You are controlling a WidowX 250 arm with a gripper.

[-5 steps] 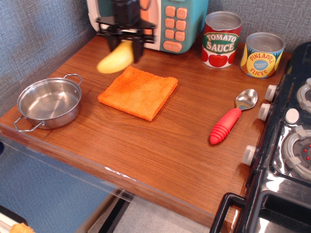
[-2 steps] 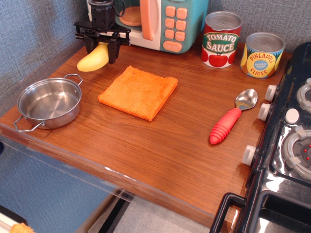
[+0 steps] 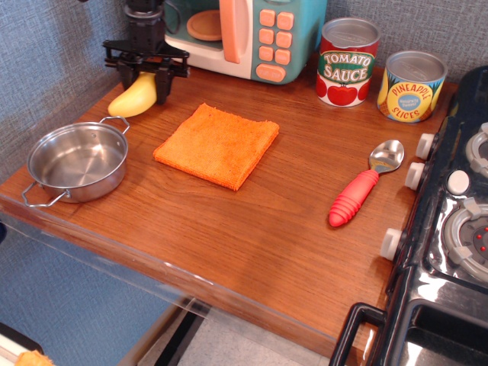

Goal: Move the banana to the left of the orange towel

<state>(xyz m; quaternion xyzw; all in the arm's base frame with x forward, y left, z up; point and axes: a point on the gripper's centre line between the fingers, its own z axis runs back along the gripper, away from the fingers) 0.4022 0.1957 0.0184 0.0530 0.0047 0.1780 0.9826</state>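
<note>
The yellow banana is at the far left of the wooden counter, left of the orange towel and behind the steel pot. My gripper is shut on the banana's upper right end, its black fingers on either side of it. The banana's lower left end is at or just above the wood; I cannot tell if it touches. The towel lies flat in the middle of the counter.
A toy microwave stands right behind the gripper. A tomato sauce can and a pineapple can stand at the back right. A red-handled spoon lies near the stove.
The gripper has carried the banana left and down, from above the towel's back corner to the counter left of the towel.
</note>
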